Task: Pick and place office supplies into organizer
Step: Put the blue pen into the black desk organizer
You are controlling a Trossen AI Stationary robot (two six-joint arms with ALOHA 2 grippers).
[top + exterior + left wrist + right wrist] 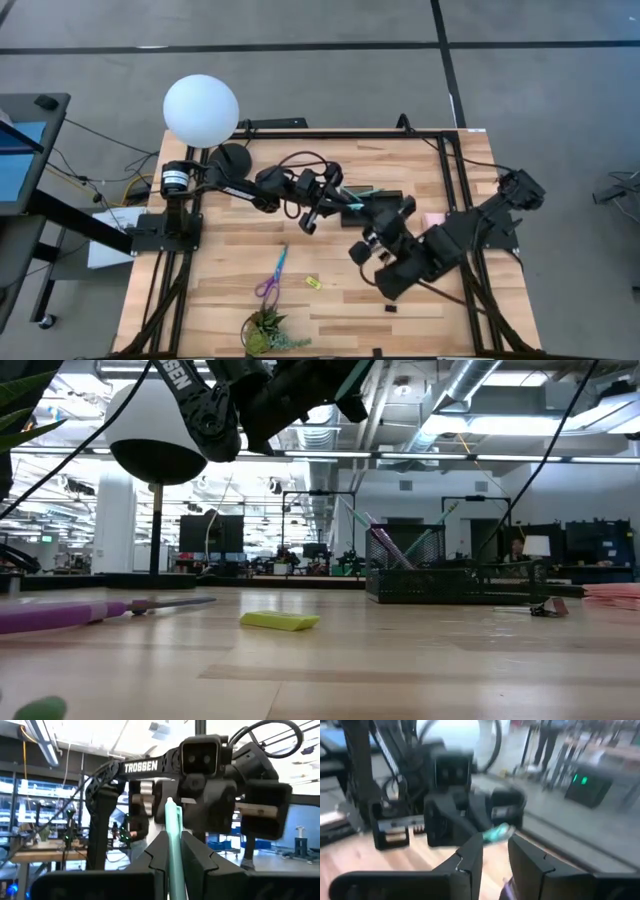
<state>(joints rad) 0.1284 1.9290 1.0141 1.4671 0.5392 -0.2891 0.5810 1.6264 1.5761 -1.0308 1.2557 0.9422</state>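
Observation:
My left gripper [335, 200] hovers over the table's middle, shut on a thin teal pen [172, 832]. My right gripper [495, 857] faces it from the right, open, with its fingertips close to the pen's free end [496, 833]; I cannot tell whether they touch it. The black mesh organizer [450, 582] stands on the table with pens [388, 546] upright in its taller part; the arms mostly hide it from above. Purple-handled scissors [272, 275], a yellow piece [312, 282], a black clip [390, 308] and a pink pad [433, 220] lie flat on the wood. My left gripper pinches the teal pen's shaft [173, 851] between its two fingers. The pen runs along the fingers and sticks out past their tips toward the right arm. It is lifted clear of the table, and its free end [362, 196] points toward the table's right side.
A lamp with a white globe [200, 108] and a round black base [232, 158] stands at the far left. A small green plant [265, 330] sits at the near edge. Bare wood lies around the scissors and along the table's near right.

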